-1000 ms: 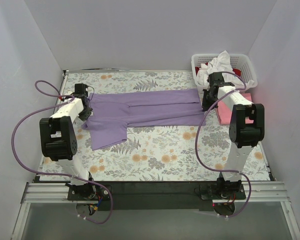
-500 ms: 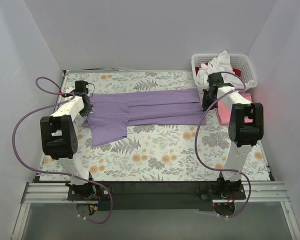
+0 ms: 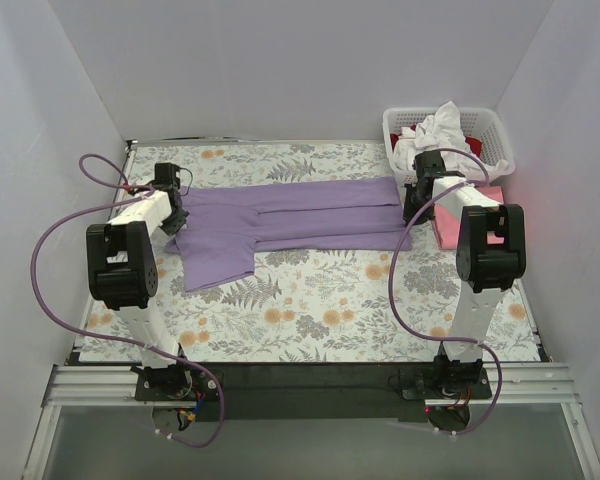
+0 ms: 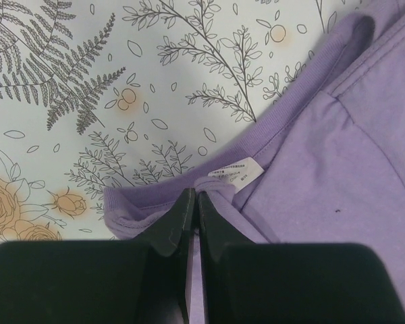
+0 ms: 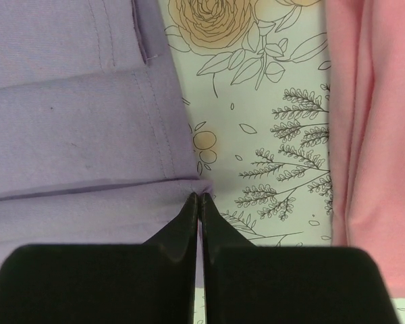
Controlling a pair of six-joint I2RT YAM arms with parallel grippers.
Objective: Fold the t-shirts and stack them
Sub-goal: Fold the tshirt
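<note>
A large lavender-purple t-shirt (image 3: 290, 215) lies stretched left to right across the floral cloth, folded lengthwise, one sleeve (image 3: 218, 258) sticking out toward the near side. My left gripper (image 3: 176, 214) is at its left end, shut on a pinch of fabric at the collar (image 4: 290, 115), beside the white label (image 4: 236, 172); the left gripper (image 4: 197, 196) shows its jaws pressed together. My right gripper (image 3: 411, 211) is at the hem end, and in the wrist view the right gripper (image 5: 199, 197) is shut on the hem corner. A folded pink t-shirt (image 3: 446, 226) (image 5: 371, 135) lies just right of it.
A white lattice basket (image 3: 500, 140) stands at the far right corner with a white t-shirt (image 3: 440, 125) heaped in it and a bit of red t-shirt (image 3: 473, 146) showing. The floral cloth (image 3: 320, 310) covers the table. Grey walls enclose three sides.
My left gripper has barely moved with the collar in it, and the purple shirt lies much as it did. The right gripper has hardly moved.
</note>
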